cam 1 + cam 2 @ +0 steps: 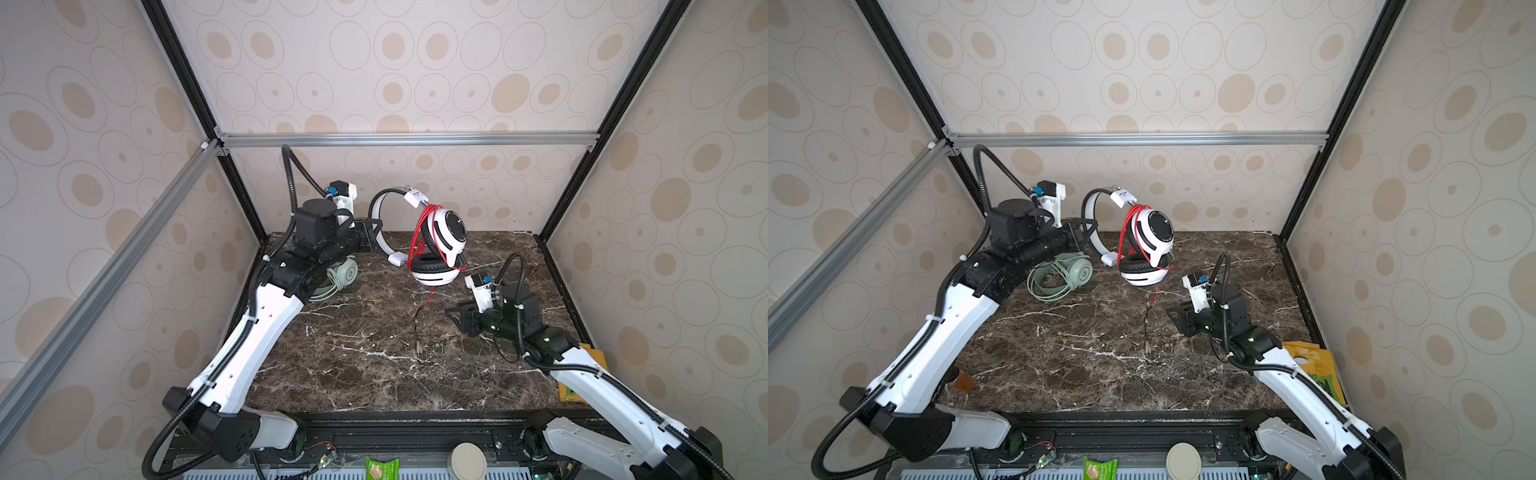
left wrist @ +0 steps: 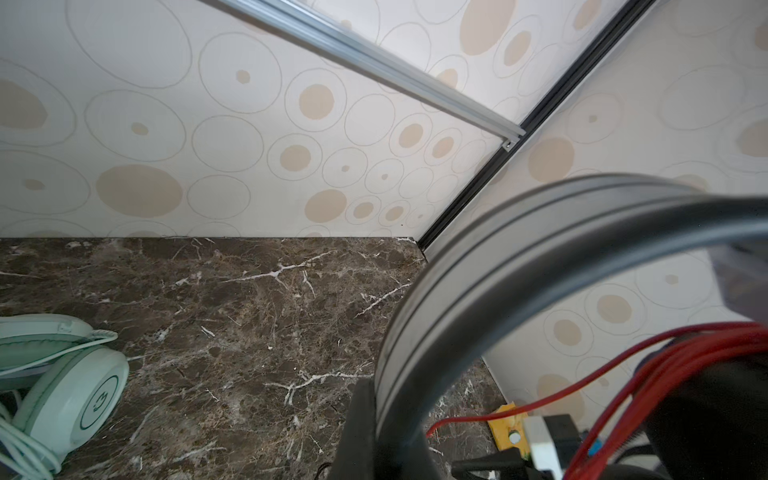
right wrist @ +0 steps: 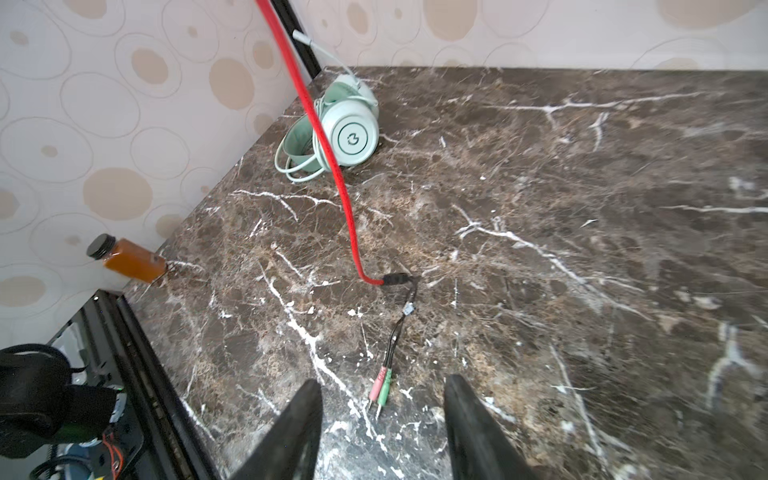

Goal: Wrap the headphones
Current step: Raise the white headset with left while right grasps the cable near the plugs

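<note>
Bottle first: a small black-capped bottle (image 3: 126, 259) holding amber liquid sits at the front left edge of the table (image 1: 374, 374). Your left tool (image 1: 371, 232) is clenched on the headband of the white headset (image 1: 440, 241). It holds the headset sideways over the back of the table, with the arm stretched forward and the wrist level. Red cable (image 3: 345, 199) loops around the earcups. Its tail drops to the marble and ends in pink and green plugs (image 3: 381, 384). Whether the lower earcup touches the table is hard to tell. Your right tool (image 3: 383, 380) hovers low on the right with its elbow bent, released and empty, pointing at those plugs. The mint-green headset (image 1: 1075, 272) lies at the back left beneath your left arm, pale cable (image 2: 33, 457) coiled around it.
</note>
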### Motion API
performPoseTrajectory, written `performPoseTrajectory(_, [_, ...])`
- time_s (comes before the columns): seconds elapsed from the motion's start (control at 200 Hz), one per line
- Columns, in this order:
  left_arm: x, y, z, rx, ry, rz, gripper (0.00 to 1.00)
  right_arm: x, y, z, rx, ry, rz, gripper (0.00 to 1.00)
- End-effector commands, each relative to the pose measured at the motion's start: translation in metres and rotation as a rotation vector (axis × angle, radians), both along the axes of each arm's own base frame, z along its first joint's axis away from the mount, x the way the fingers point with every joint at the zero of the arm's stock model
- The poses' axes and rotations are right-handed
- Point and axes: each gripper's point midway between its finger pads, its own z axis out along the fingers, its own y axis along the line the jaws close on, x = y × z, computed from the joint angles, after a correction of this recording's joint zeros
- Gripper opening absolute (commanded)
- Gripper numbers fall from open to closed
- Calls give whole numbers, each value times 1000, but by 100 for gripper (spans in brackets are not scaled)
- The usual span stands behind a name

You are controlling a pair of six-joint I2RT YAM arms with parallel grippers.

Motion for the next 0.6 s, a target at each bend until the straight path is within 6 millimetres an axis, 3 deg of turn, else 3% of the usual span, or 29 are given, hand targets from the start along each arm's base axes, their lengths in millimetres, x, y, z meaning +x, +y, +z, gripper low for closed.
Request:
performPoseTrajectory(0.0, [16, 2, 50, -79, -117, 56, 0, -4, -18, -24, -102, 39, -57, 51])
performPoseTrajectory(0.195, [29, 13, 41, -45, -106, 141, 0, -8, -9, -54, -118, 126, -1, 51])
performPoseTrajectory(0.45, [25, 62, 20, 68, -41, 367, 0, -2, 32, -105, -14, 313, 129, 51])
performPoseTrajectory(0.59, [19, 74, 17, 84, -33, 394, 0, 11, 51, -121, 66, 322, 161, 52])
